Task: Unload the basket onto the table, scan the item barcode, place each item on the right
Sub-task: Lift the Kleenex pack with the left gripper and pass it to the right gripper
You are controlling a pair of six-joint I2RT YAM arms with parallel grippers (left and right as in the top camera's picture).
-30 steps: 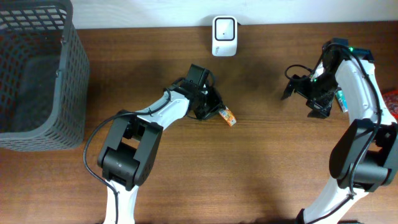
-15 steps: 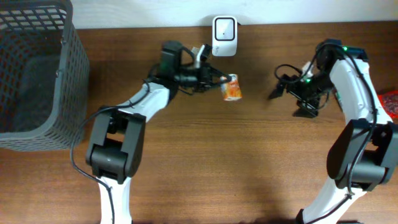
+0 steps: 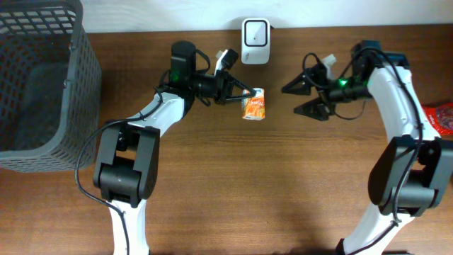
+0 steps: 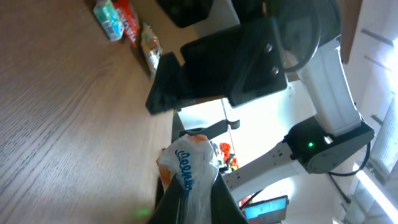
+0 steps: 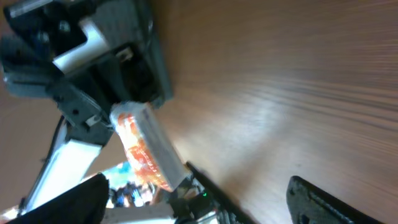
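Bare tabletop (image 3: 269,191) in front of both arms: wide room to pass. Narrow gap between packet (image 3: 254,108), pinched in left pincer (image 3: 237,95), and spread right pincer (image 3: 290,100). Scanner (image 3: 255,32) blocks back edge, near packet. Basket (image 3: 78,92) walls off left side. Red pack (image 3: 440,117) lies at right edge.

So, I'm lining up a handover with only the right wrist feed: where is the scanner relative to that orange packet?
Observer: The white scanner sits at the back edge of the table, straight beyond the packet.
Operator: Anything lying on my side?
Observer: A red packet lies at the right edge.
Operator: And on the far left?
Observer: A gray basket stands there.
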